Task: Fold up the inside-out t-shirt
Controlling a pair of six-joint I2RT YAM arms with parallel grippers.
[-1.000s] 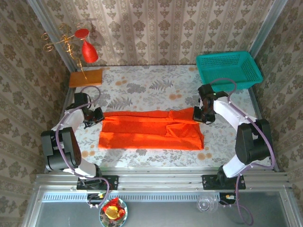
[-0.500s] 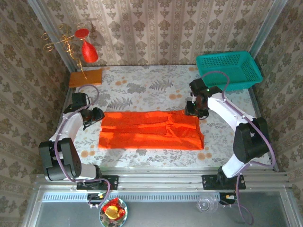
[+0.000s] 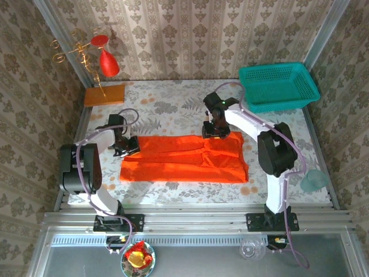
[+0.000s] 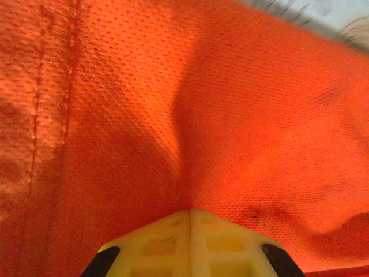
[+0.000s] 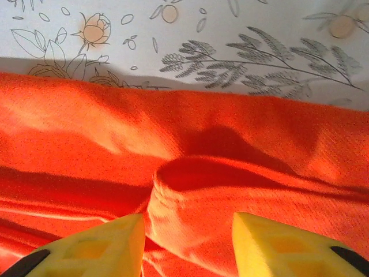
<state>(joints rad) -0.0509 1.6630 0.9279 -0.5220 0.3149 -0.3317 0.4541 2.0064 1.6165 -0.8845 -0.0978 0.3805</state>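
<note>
shirt (image 3: pixel 184 158): flat on bench (image 3: pixel 173 107), folded to a band
L hand (image 3: pixel 128 145): closed, at shirt's left end
R hand (image 3: pixel 214 130): open, straddling cloth ridge at far edge

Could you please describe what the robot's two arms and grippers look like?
The left arm and right arm are white tubular links with black joints and motor housings, each trailed by a thin purple-grey cable. The left gripper and right gripper have pale yellow plastic fingers with square recesses and black parts at the base.
</note>
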